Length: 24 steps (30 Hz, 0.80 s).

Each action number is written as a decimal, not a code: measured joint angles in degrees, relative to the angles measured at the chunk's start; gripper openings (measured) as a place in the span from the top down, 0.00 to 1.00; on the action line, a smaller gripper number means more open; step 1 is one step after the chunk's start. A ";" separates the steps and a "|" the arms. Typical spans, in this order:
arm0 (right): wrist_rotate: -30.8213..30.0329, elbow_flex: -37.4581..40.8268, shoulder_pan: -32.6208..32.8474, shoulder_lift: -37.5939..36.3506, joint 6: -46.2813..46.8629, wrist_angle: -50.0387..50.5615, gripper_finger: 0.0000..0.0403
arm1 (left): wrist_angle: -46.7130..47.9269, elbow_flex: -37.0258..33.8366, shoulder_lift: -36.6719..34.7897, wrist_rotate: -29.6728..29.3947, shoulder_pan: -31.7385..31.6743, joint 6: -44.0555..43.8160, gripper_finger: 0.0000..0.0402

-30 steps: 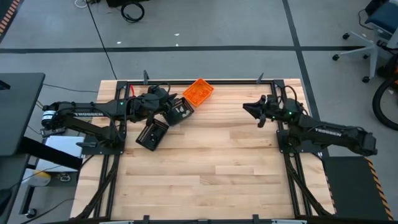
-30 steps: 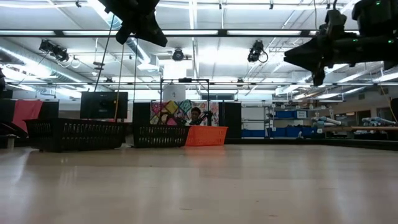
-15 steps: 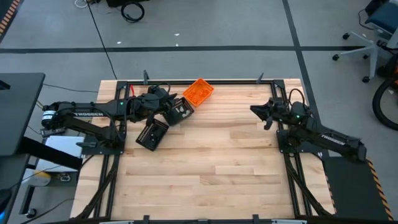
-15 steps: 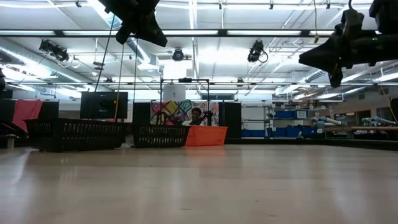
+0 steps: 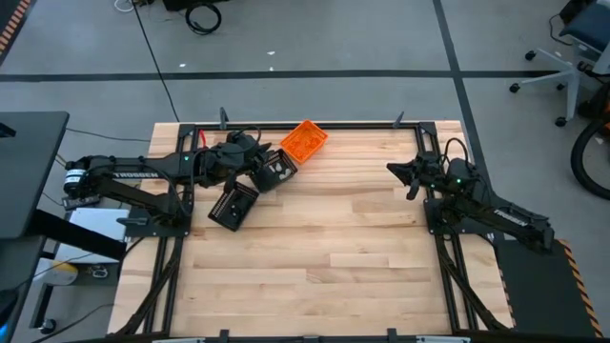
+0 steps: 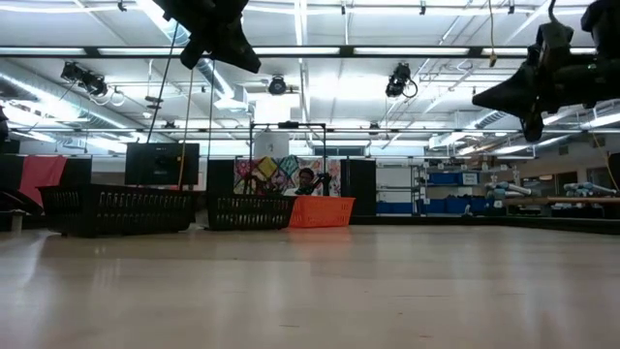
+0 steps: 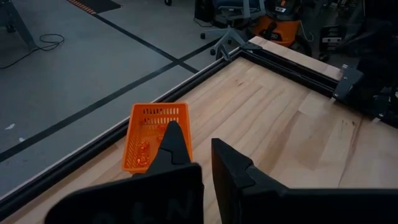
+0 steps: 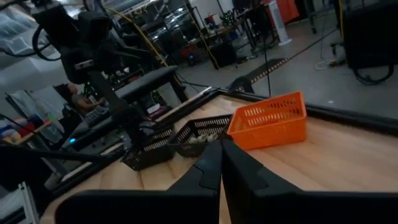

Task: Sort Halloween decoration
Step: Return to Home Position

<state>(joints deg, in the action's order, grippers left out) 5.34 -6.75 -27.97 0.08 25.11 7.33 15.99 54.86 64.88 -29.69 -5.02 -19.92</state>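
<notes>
The orange tray (image 5: 304, 140) sits at the table's far edge. Orange trinkets (image 7: 142, 152) lie inside it. Two black trays (image 5: 274, 170) (image 5: 233, 205) stand beside it toward the left, and whitish trinkets (image 8: 200, 140) show in the nearer-to-orange one. My left gripper (image 7: 196, 134) hangs high over the first black tray, pointing toward the orange tray (image 7: 155, 134), its fingers a little apart and holding nothing. My right gripper (image 5: 392, 170) hovers high near the table's right side, shut and empty (image 8: 221, 144).
A dark metal frame (image 5: 286, 125) runs around the wooden table top. The middle and near parts of the table (image 5: 324, 267) are bare wood. Both arm bases stand at the left and right edges. Beyond the table lie an office chair (image 5: 562, 57) and cables on the floor.
My right arm has drawn back toward the table's right edge, carrying its shut gripper away from the table's middle at about the same height. The left arm and the trays have kept still.
</notes>
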 joint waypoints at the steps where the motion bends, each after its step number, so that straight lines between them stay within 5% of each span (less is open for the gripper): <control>1: 0.02 0.74 0.00 -0.04 0.98 -0.61 0.96 | 0.00 0.01 0.00 0.00 -0.01 0.00 1.00; 7: -0.54 6.23 0.17 0.66 5.90 -10.78 0.97 | -0.02 0.01 0.00 0.00 -0.01 -0.02 1.00; 15: -6.19 6.37 0.07 1.26 1.98 -8.39 0.97 | -0.15 0.01 0.00 0.00 -0.01 -0.02 1.00; 24: -5.92 6.37 0.02 2.18 -34.87 -8.56 0.97 | -0.17 0.01 0.00 0.00 -0.01 -0.01 1.00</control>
<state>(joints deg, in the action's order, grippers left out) -0.58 -0.38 -27.94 2.26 -9.76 -1.23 15.81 54.87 64.88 -29.69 -5.04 -19.93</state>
